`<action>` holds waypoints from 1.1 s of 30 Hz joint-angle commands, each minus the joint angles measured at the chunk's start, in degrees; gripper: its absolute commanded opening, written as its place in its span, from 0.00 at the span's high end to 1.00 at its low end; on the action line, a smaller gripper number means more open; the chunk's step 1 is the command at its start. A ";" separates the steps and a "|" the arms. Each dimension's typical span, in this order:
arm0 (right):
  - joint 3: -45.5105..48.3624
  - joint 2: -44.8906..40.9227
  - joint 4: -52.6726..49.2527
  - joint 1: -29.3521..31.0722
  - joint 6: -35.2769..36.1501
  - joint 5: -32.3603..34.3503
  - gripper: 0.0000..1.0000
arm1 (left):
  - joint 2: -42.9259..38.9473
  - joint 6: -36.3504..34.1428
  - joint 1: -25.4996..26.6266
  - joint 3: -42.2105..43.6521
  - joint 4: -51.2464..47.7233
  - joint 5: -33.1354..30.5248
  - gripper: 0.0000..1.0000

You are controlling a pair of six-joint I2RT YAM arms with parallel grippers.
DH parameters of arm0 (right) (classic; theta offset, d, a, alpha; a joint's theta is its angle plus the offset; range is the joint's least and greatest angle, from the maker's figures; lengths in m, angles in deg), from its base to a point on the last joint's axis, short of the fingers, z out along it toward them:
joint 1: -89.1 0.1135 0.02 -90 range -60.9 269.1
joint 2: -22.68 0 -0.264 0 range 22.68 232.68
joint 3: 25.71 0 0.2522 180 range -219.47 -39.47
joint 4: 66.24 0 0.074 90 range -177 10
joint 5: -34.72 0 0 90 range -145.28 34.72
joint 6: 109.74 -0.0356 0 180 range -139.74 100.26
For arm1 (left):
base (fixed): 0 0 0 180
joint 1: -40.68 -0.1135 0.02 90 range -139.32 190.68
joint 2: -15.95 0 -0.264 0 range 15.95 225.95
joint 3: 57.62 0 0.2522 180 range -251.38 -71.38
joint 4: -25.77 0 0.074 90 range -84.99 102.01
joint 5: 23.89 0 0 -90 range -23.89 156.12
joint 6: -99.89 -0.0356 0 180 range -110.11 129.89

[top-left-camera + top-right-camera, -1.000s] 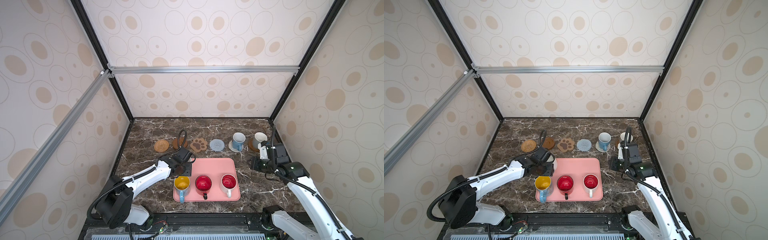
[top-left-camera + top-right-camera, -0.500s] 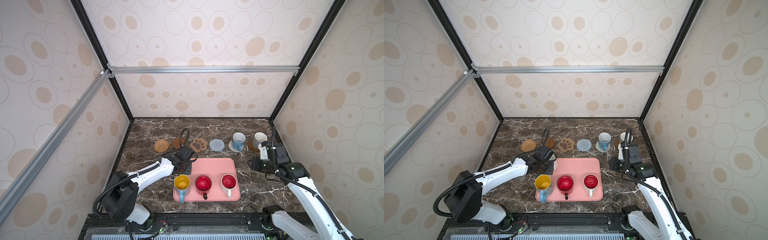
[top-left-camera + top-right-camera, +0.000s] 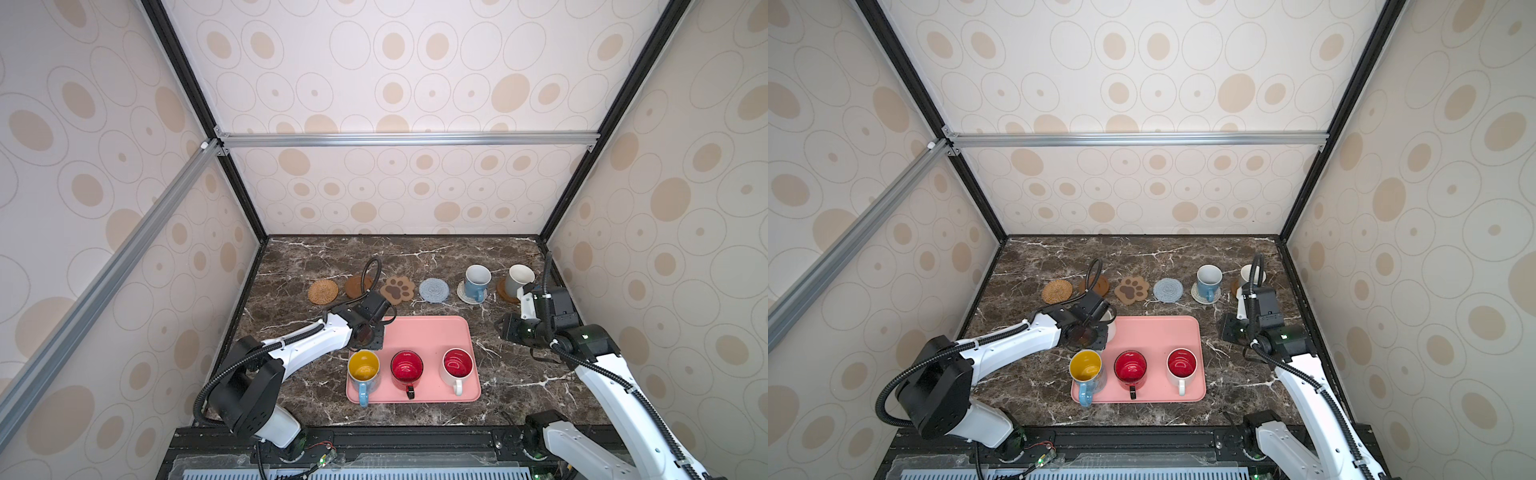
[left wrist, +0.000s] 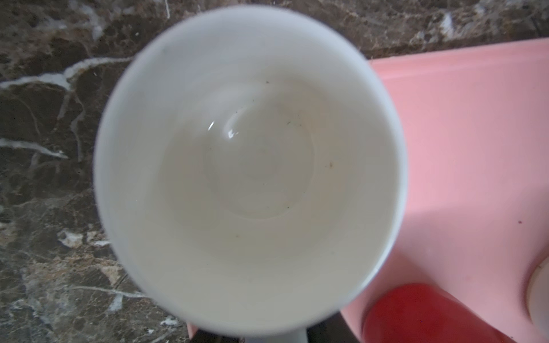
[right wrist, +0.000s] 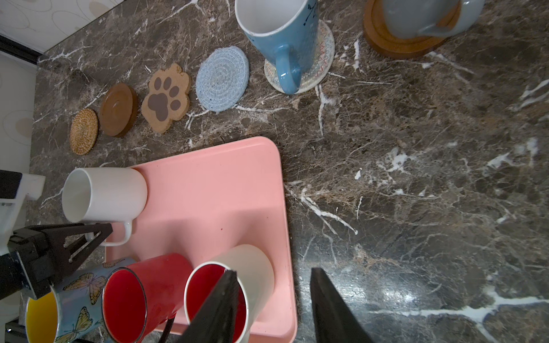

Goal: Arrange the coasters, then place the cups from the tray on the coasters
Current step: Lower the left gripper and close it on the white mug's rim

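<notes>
Change from one second earlier: the left gripper (image 5: 102,233) had drawn its fingers in from a wider gap to a narrow one, and they were clamped on the handle of the white cup (image 5: 104,193). Its position at the tray's far-left corner was almost unchanged. The right gripper (image 5: 273,270), the cups and the coasters had not moved.

The white cup stood upright at the far-left corner of the tray (image 3: 432,332). Whether its base had left the tray could not be told. The right gripper hung just off the tray's right edge, fingers moderately apart, holding nothing.

Along the tray's near rim stood the yellow-lined cup (image 3: 363,370), red cup (image 3: 406,368) and red-lined cup (image 3: 457,365). The yellow-lined cup's handle reached over that rim. The tray's far half, right of the white cup, was bare.

Beyond the tray's far rim, past a narrow strip of bare table (image 3: 519,374), lay the rattan coaster (image 3: 323,291), wooden disc (image 3: 356,286), paw coaster (image 3: 397,289) and blue-grey coaster (image 3: 434,290), all uncovered. Further right, the blue cup (image 3: 477,280) sat on the cream coaster (image 5: 325,53) and the grey cup (image 3: 518,277) on a second disc (image 5: 377,41). Right of the tray the table lay open.
</notes>
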 commanded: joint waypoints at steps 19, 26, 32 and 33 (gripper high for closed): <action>0.11 -2.35 -2.12 -0.24 -0.73 1.69 0.56 | -1.90 0.35 0.42 -0.50 2.49 -0.71 0.81; 0.08 -2.82 -2.63 -0.29 -0.86 1.79 0.56 | -2.86 0.77 0.40 0.12 2.80 -1.41 0.82; 0.43 -3.55 -2.62 -0.28 -1.17 2.22 0.56 | -3.97 1.15 0.44 1.07 3.90 -2.03 0.83; 0.29 -3.52 -2.57 -0.26 -1.19 2.16 0.56 | -4.00 1.25 0.35 1.31 4.26 -2.12 0.83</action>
